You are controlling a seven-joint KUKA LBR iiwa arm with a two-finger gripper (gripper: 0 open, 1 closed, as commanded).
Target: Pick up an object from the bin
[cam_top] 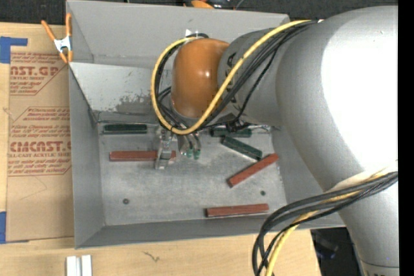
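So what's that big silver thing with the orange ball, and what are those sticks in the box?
That's a robot arm, seen by one camera looking down from above. The orange cover and the cables are parts of it. At its tip is the gripper, for picking things up. It is down in a grey bin. In the bin lie three red-brown sticks, the left stick, the right stick and the front stick, and three green sticks, one back left, two toward the right. The gripper is by the left stick's end; I can't tell if it holds it.
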